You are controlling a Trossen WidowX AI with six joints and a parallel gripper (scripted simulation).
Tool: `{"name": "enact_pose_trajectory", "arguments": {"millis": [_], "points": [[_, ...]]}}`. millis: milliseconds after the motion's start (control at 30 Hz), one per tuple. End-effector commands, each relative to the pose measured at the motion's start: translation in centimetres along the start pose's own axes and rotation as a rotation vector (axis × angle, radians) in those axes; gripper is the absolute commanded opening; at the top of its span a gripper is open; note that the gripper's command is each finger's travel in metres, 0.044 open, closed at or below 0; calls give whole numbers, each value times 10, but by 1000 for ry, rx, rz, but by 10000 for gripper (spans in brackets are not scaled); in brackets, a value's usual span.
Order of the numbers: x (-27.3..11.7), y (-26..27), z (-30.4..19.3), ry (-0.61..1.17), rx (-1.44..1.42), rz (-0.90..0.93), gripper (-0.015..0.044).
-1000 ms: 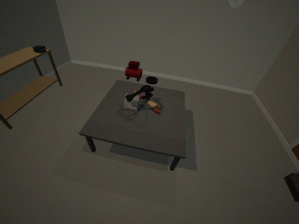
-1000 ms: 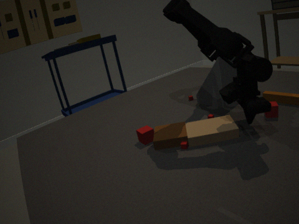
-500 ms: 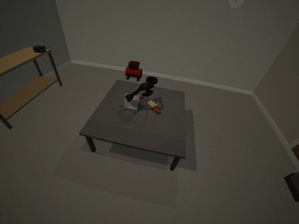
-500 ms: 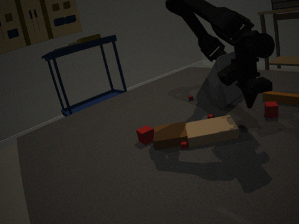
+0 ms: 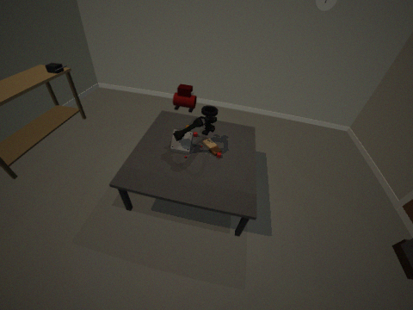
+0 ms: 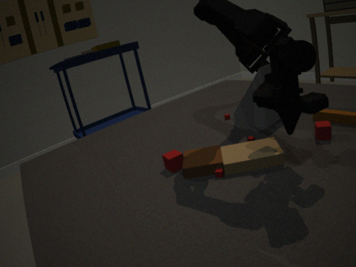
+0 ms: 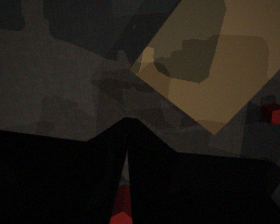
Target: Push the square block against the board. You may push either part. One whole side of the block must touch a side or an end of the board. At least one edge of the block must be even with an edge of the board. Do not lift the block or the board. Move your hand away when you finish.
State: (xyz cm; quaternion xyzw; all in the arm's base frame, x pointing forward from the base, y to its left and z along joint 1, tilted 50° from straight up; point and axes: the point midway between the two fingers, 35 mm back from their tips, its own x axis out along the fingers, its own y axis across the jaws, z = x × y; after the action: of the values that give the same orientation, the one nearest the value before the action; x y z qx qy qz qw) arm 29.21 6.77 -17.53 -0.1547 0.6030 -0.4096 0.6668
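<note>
The brown square block lies flat on the table. The pale wooden board lies flat with one end against a whole side of the block, with no gap that I can see. Their long edges look in line in the exterior view. My gripper is shut and empty. Its tips point down, above the table beyond the board's other end, apart from the board. In the wrist view a board corner shows ahead of the fingers; the block is out of that view.
A red cube sits by the block's outer end. A small red cube lies at the near side, by the joint. Another red cube stands near an orange bar. The arm's pale base plate is beside them.
</note>
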Motion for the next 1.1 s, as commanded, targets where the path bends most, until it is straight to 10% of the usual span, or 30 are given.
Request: {"name": "enact_pose_trajectory", "arguments": {"millis": [0,1067], "points": [[2,1,11,2,-126,-4,0],[5,-7,108,20,-1229,-20,0]]}}
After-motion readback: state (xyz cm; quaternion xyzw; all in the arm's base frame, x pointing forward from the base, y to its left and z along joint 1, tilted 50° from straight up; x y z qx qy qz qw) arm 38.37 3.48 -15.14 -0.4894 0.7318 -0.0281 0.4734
